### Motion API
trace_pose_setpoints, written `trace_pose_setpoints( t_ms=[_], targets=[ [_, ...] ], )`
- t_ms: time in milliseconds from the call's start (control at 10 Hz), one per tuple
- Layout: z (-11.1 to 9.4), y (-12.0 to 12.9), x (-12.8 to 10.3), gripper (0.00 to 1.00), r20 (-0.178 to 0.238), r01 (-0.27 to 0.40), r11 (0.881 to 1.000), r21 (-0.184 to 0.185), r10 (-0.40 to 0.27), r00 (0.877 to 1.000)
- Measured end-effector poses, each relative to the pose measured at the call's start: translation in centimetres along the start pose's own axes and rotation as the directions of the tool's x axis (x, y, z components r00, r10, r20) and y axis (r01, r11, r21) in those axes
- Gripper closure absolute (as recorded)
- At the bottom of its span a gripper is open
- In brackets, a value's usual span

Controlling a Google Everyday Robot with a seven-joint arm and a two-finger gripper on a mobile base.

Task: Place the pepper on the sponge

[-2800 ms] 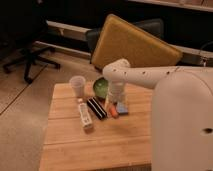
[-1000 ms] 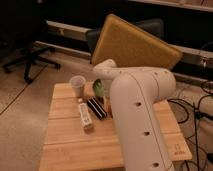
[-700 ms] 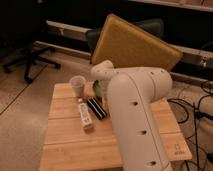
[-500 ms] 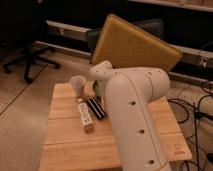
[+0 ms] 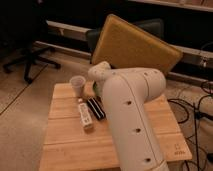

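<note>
No readable text.
Small mark (image 5: pixel 177 148) at the bench (image 5: pixel 65 145) corner and print on the white oblong item (image 5: pixel 85 116) can't be made out; tool hidden behind the arm (image 5: pixel 131 107), far bench side.

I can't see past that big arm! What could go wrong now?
The arm hides the gripper, pepper and sponge from this camera, so a missed grasp would go unseen. It also hangs close to the cup and black bar and might knock them.
</note>
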Motion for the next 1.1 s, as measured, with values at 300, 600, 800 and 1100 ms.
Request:
trace_pose_setpoints(
  t_ms=[300, 600, 800, 1100],
  targets=[
    [0.2, 0.2, 0.0, 0.98, -0.009, 0.003, 1.000, -0.006, -0.003, 1.000],
    [0.3, 0.2, 0.0, 1.00, -0.012, -0.001, 1.000, -0.012, 0.001, 1.000],
    [-0.8, 0.1, -0.2, 1.00, 0.012, -0.017, 1.000, -0.017, 0.017, 1.000],
    [-3.4, 0.0, 0.0, 1.00, 0.060, -0.039, 0.999, -0.024, 0.041, 0.997]
  ],
)
